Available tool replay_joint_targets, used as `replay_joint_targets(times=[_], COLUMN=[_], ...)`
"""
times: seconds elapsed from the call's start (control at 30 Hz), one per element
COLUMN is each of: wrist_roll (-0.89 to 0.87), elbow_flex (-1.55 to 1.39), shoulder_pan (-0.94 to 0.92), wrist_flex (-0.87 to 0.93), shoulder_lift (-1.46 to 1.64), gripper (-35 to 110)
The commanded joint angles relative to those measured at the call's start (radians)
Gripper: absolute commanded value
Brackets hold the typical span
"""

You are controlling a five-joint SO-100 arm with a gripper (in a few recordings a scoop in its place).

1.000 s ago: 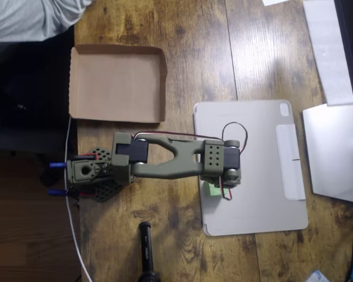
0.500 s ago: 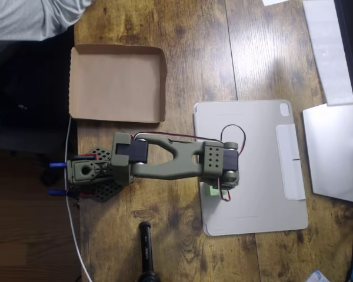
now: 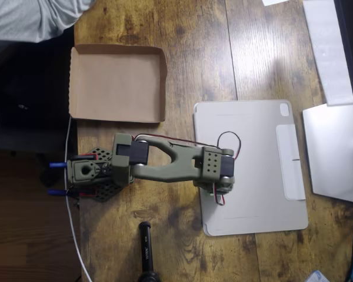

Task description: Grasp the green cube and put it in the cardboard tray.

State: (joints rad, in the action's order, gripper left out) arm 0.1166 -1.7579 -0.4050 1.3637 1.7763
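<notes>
1. Overhead view: the claw (image 3: 219,191) sits under the olive-green arm's wrist block, over the left part of the light grey tablet cover (image 3: 253,167). The fingers are hidden beneath the wrist housing, but the claw is part open; I cannot tell whether it is gripping anything.
2. The green cube cannot be made out; the arm's wrist covers the patch of cover beneath it (where the cube lies cannot be told).
3. A red and black wire (image 3: 228,138) loops above the wrist, over the cover.
4. The olive-green arm (image 3: 165,164) stretches left to right across the wooden surface (image 3: 200,53), from its base (image 3: 88,175) at the surface's left edge.
5. The cardboard tray (image 3: 73,82) lies flat at upper left, above the base and well apart from the claw; its floor is bare.
6. A black cylindrical object (image 3: 146,249) lies at the bottom edge, below the arm.
7. A white cable (image 3: 73,229) runs down along the left edge of the surface.
8. A grey sleeve (image 3: 29,17) of a person shows at the top left corner.
</notes>
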Motion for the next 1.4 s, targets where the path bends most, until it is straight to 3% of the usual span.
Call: replay_joint_targets(times=[0.0,0.5,0.7,1.13,1.27,1.37], wrist_roll=[0.005,0.011,0.006,0.011,-0.04,-0.084], elbow_flex=[-0.023,-0.097,-0.097,-0.104,-0.1,-0.034], shoulder_pan=[-0.002,0.012,0.009,0.015,0.094,0.212], wrist_flex=[-0.014,-0.137,-0.146,-0.163,-0.137,-0.011], shoulder_lift=[0.017,0.021,0.028,0.029,0.026,0.009], gripper=[31,29,15,11,12,12])
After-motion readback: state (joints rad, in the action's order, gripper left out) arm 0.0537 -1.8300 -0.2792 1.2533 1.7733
